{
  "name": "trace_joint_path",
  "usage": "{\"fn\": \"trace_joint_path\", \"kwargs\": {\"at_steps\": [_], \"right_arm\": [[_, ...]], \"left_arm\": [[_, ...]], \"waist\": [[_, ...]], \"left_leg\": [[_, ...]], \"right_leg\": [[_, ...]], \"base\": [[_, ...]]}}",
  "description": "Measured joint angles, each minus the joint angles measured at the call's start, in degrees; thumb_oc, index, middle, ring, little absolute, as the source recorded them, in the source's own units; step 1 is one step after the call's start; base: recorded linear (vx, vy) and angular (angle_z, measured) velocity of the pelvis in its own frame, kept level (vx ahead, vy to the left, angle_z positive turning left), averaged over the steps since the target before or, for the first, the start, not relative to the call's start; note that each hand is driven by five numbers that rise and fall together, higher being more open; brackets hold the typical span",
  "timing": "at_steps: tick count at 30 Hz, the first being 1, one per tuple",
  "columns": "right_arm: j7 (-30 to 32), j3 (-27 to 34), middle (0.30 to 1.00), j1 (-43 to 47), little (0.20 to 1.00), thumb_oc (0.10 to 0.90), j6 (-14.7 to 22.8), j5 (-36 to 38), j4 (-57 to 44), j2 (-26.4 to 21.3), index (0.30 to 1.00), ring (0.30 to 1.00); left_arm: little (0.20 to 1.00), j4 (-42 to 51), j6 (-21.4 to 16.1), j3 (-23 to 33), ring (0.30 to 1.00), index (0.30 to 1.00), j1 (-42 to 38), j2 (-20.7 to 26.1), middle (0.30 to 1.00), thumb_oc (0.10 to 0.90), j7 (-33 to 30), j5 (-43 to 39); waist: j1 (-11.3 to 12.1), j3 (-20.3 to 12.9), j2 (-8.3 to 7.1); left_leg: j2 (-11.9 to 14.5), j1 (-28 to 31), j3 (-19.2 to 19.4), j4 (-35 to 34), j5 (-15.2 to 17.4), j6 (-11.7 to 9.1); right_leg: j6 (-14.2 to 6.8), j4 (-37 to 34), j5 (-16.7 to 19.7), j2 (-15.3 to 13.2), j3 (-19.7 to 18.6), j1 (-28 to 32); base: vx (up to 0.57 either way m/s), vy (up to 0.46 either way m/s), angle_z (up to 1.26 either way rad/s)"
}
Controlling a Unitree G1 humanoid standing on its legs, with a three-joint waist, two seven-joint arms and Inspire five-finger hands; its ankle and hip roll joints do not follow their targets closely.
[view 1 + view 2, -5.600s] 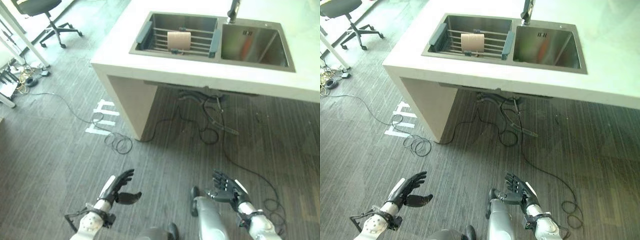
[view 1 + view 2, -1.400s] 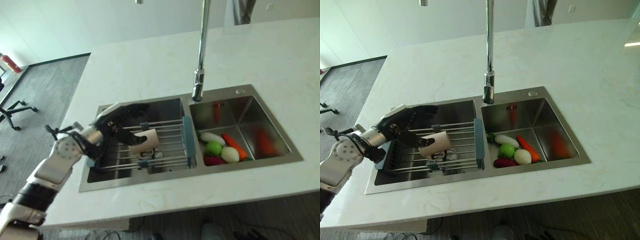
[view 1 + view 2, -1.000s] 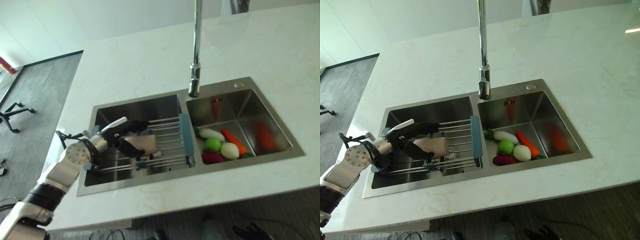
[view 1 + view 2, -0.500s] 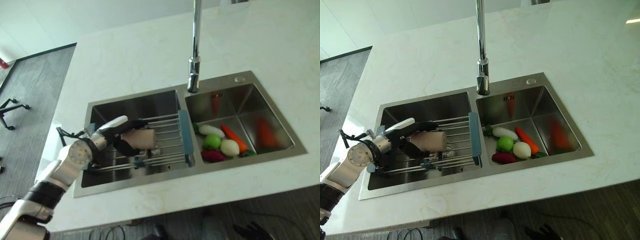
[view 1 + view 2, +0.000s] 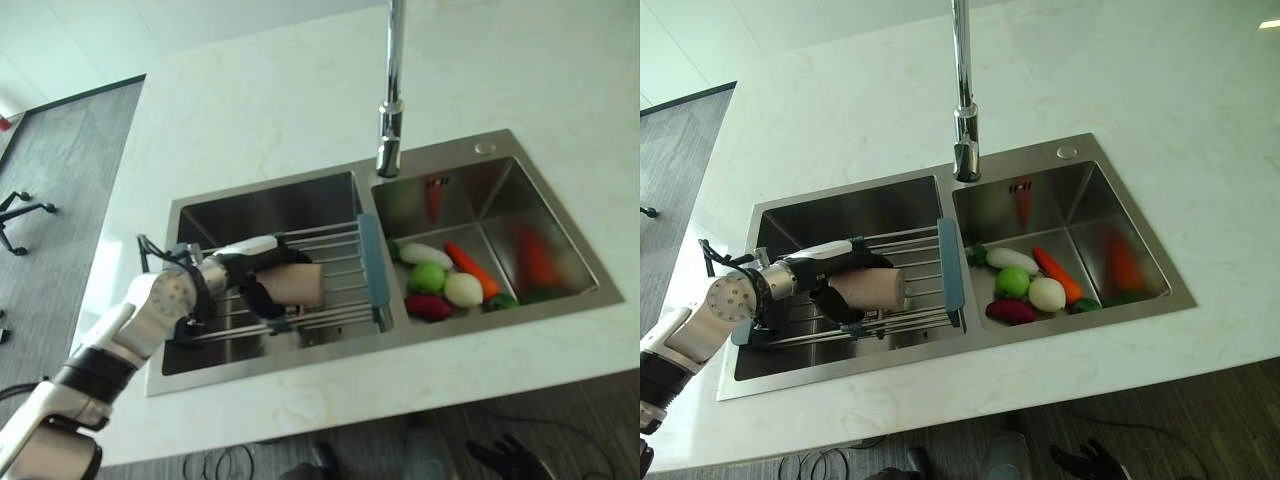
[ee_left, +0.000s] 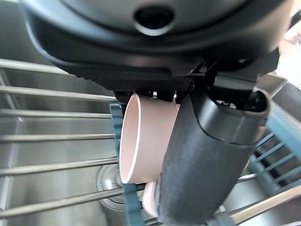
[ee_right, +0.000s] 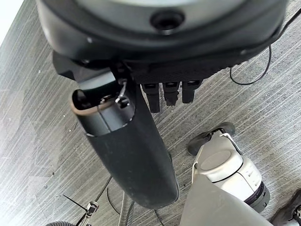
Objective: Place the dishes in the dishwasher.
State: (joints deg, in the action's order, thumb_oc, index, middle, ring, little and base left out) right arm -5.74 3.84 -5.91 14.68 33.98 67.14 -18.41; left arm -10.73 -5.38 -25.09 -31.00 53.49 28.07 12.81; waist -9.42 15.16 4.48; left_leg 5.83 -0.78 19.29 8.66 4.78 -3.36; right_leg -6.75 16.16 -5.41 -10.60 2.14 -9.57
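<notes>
My left hand (image 5: 243, 283) is wrapping its fingers (image 6: 207, 155) and thumb around the pink cup (image 5: 872, 288), which is lying on its side on the wire rack (image 5: 335, 275) spanning the left sink basin (image 5: 270, 208). In the left wrist view the thumb is crossing the cup's wall just behind its rim, but I am judging the grip as still open, just starting to close on it. The cup's long axis is running along the rack's bars, open mouth toward the blue end piece (image 5: 949, 262) and base toward my wrist. To lift well, I am thinking of raising it straight up, clear of the bars, before turning away. Toy vegetables (image 5: 1030, 287) are sitting in the right sink basin (image 5: 1090, 215). My right hand (image 7: 141, 141) is hanging over the floor, fingers relaxed and holding nothing.
</notes>
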Motion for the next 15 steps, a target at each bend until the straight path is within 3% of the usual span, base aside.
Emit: {"fn": "trace_joint_path", "kwargs": {"at_steps": [9,15], "right_arm": [[0.0,0.0,0.9,0.6,0.9,0.8,0.2,0.0,0.0,-0.1,0.9,0.9],[0.0,0.0,0.9,1.6,0.9,0.8,0.3,0.0,0.0,-0.1,0.9,0.9]], "left_arm": [[0.3,0.2,-2.2,-2.2,0.3,0.3,-2.1,0.5,0.3,0.4,-0.7,3.3],[0.3,2.6,-2.2,-1.7,0.3,0.3,-0.6,2.8,0.3,0.4,-11.7,3.3]], "waist": [[0.1,0.4,0.14],[0.4,1.1,-0.04]], "left_leg": [[0.0,-0.2,0.0,0.0,0.0,0.0],[0.1,-0.2,-0.1,-0.1,0.0,0.0]], "right_leg": [[0.0,0.0,0.0,0.0,0.0,-0.3],[0.0,0.3,0.0,0.0,0.3,0.1]], "base": [[0.0,0.0,0.0],[0.0,-0.013,0.01]]}}
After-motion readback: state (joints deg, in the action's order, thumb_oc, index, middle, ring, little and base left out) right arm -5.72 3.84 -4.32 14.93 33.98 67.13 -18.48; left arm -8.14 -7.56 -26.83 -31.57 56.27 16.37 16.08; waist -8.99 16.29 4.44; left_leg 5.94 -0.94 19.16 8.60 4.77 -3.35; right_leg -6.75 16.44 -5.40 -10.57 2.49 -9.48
